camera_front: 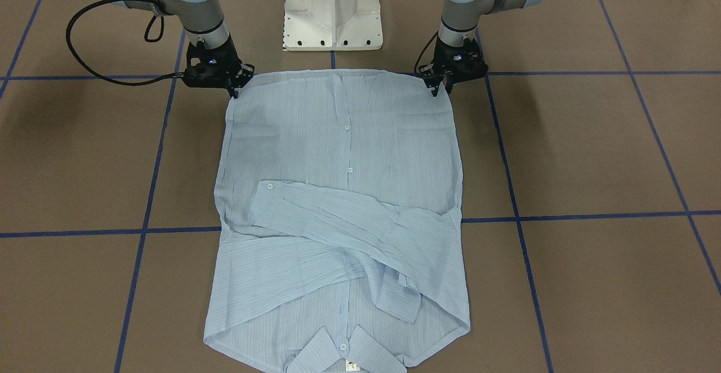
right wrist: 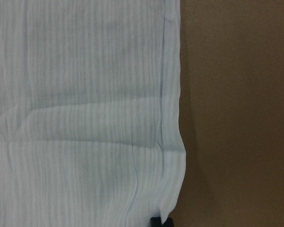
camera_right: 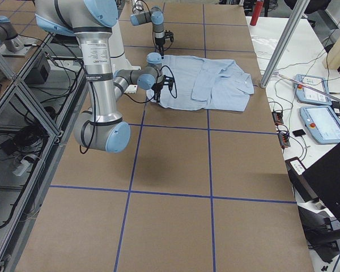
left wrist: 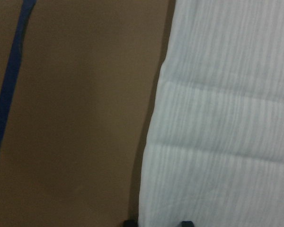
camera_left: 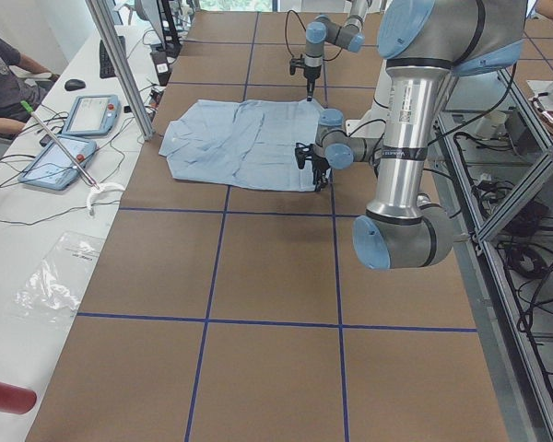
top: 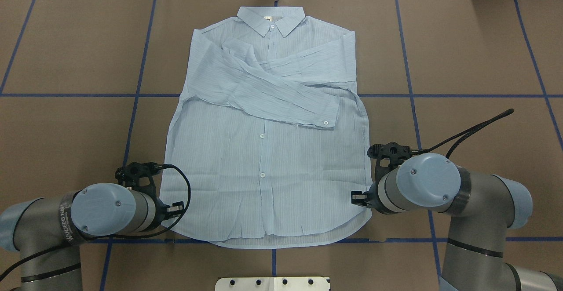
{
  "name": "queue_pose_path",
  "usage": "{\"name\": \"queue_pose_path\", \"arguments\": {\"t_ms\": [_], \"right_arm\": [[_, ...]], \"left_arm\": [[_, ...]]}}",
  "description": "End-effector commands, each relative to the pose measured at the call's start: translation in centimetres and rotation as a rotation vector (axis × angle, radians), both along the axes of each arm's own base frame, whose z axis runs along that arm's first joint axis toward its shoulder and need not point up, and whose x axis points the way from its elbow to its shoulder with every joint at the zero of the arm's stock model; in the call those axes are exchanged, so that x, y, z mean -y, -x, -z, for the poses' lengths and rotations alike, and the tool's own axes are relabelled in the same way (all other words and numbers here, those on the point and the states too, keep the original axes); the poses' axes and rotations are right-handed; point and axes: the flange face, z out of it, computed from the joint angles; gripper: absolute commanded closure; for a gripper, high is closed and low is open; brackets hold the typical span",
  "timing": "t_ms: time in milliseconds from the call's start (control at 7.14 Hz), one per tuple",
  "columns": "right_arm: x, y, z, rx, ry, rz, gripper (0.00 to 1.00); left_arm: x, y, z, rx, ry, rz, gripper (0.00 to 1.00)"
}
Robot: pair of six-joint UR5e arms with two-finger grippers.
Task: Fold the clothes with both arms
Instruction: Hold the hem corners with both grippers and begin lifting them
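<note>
Light-blue striped shirt [top: 264,159] is laid out flat in the middle of the table [top: 475,53], buttons facing up. Its long axis runs straight away from the robot. The collar [top: 270,18] points to the far edge and the hem [top: 272,238] sits just in front of the white base [camera_front: 332,12]. Both sleeves [top: 272,93] are folded in and crossed over the chest, with one cuff ending up near the side seam.

Each arm is down at a hem corner. The left gripper [camera_front: 441,90] is at the shirt's edge, and in its wrist view you can see two dark fingertips [left wrist: 187,222] set apart with the fabric edge between them, so it's spread and not pinching. The right gripper [camera_front: 239,87] is right at the other corner. Only a sliver of black shows in its wrist view, so honestly I can't tell if it's apart or closed.

The tabletop is brown, kind of papery looking, with blue tape lines [top: 484,95] marking out big squares. Off to the side is a white bench with two tablet-style controllers [camera_left: 92,115] and some cables. A metal post [camera_left: 120,64] stands at the table's edge, and a person [camera_left: 0,74] is sitting at the bench.
</note>
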Motion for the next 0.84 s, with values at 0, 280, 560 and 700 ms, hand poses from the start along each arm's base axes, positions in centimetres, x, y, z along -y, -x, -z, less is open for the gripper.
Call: {"name": "queue_pose_path", "arguments": {"t_ms": [0,280,560,700], "right_arm": [[0.06,-0.04,0.0,0.0,0.0,-0.001,1.0],[0.21,-0.13,0.0,0.0,0.0,-0.004,1.0],[0.21,-0.13,0.0,0.0,0.0,-0.004,1.0],[0.2,-0.16,-0.08,-0.001,0.001,-0.004,1.0]], "left_arm": [[0.21,0.29,0.16,-0.002,-0.001,0.004,0.56],[0.25,0.21,0.1,0.0,-0.002,0.005,0.56],[0.27,0.14,-0.04,0.003,-0.001,0.005,0.56],[0.28,0.11,-0.12,0.004,0.0,0.005,0.57]]}}
